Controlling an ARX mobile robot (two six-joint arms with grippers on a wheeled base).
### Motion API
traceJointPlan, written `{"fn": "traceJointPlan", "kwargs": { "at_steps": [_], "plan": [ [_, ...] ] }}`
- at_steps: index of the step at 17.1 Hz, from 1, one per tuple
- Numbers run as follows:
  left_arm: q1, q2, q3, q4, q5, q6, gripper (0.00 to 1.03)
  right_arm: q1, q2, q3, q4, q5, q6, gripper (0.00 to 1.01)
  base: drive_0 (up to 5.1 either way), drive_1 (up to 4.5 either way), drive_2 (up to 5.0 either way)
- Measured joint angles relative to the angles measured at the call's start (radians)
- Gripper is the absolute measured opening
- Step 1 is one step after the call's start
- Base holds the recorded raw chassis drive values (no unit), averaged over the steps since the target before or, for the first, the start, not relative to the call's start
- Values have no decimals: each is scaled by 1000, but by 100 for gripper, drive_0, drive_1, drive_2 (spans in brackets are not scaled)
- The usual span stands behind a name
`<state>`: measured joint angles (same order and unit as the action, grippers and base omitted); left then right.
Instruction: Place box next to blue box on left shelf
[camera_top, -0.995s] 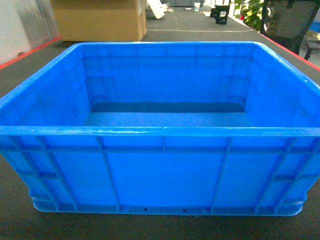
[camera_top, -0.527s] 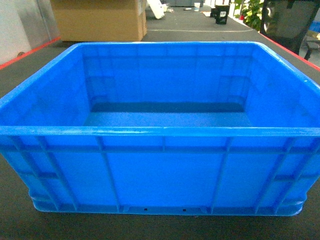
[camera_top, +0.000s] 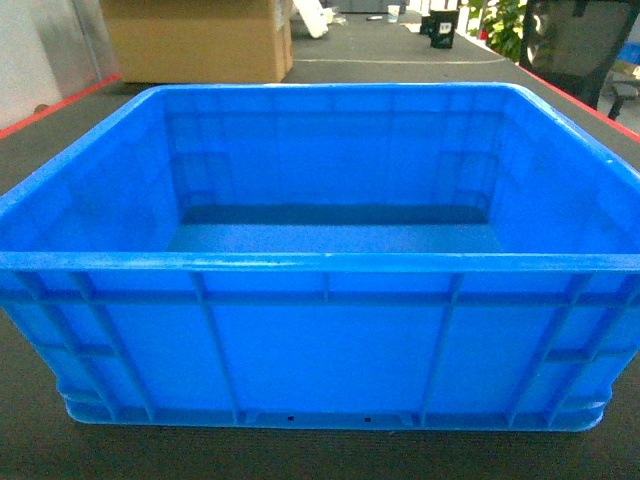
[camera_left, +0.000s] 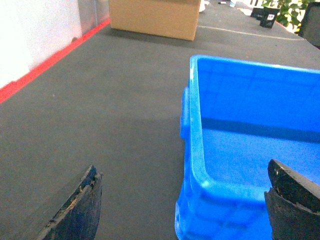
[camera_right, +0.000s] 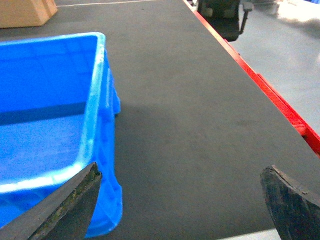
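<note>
The box (camera_top: 320, 340), a large bright-blue crate with ribbed walls, sits empty on a dark grey surface and fills the head view. Neither gripper shows in the head view. In the left wrist view my left gripper (camera_left: 182, 169) is open, and the box's (camera_left: 240, 150) near left corner lies between its fingers without touching them. In the right wrist view my right gripper (camera_right: 181, 170) is open over bare surface, its left finger (camera_right: 75, 205) in front of the box's (camera_right: 45, 125) near right corner. The left shelf and the other blue box are out of view.
A cardboard carton (camera_top: 200, 40) stands behind the box at the far left. Red lines (camera_top: 60, 100) (camera_right: 260, 85) edge the dark surface on both sides. A black chair (camera_top: 575, 45), a plant (camera_top: 500, 25) and a small black container (camera_top: 443, 28) stand at the far right.
</note>
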<state>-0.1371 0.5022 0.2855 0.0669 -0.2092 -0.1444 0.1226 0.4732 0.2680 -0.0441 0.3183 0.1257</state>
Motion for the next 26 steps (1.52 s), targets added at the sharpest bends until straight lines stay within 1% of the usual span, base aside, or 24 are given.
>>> {"fn": "traceJointPlan", "kwargs": {
  "at_steps": [1, 2, 3, 4, 5, 6, 7, 8, 10, 12, 13, 15, 16, 19, 22, 23, 24, 25, 26],
  "plan": [
    [-6, 133, 79, 57, 32, 22, 98, 1, 131, 80, 49, -61, 13, 98, 0, 0, 0],
    [-22, 270, 167, 106, 49, 47, 98, 13, 268, 169, 104, -119, 9, 98, 0, 0, 0],
    [-27, 384, 239, 124, 50, 63, 98, 34, 384, 255, 100, -158, -6, 98, 0, 0, 0],
    [-16, 499, 310, 100, 50, 61, 98, 59, 494, 327, 67, -197, -20, 98, 0, 0, 0],
    [-7, 602, 369, 64, 50, 45, 98, 75, 594, 386, 15, -220, -26, 98, 0, 0, 0],
    [-6, 704, 420, 41, 60, 35, 98, 81, 705, 437, 13, -216, -35, 98, 0, 0, 0],
    [-13, 769, 446, 41, 59, 36, 98, 81, 785, 462, 50, -196, -42, 98, 0, 0, 0],
    [-23, 816, 458, 42, 50, 40, 98, 80, 848, 475, 72, -180, -47, 98, 0, 0, 0],
    [-37, 872, 468, 25, 44, 48, 98, 77, 924, 480, 98, -170, -48, 98, 0, 0, 0],
    [-36, 919, 484, 21, 41, 55, 98, 66, 973, 488, 124, -171, -35, 98, 0, 0, 0],
    [-31, 946, 494, 29, 31, 68, 98, 66, 994, 496, 142, -169, -32, 98, 0, 0, 0],
    [-24, 1003, 531, 21, 41, 69, 98, 66, 1028, 507, 164, -168, -18, 98, 0, 0, 0],
    [-24, 1028, 550, 13, 42, 68, 98, 64, 1048, 515, 171, -157, -18, 98, 0, 0, 0],
    [-24, 1054, 567, 7, 49, 64, 98, 57, 1073, 518, 177, -154, -18, 98, 0, 0, 0],
    [-24, 1064, 576, -2, 52, 61, 95, 53, 1077, 522, 187, -151, -18, 98, 0, 0, 0],
    [-24, 1067, 578, -3, 52, 60, 93, 53, 1078, 524, 187, -150, -18, 98, 0, 0, 0],
    [-24, 1073, 583, -3, 52, 54, 87, 53, 1081, 531, 179, -147, -19, 94, 0, 0, 0],
    [-24, 1082, 592, -11, 54, 42, 78, 53, 1083, 538, 176, -139, -21, 85, 0, 0, 0],
    [-24, 1091, 607, -39, 62, 23, 64, 54, 1086, 541, 165, -135, -22, 70, 0, 0, 0]
  ]
}}
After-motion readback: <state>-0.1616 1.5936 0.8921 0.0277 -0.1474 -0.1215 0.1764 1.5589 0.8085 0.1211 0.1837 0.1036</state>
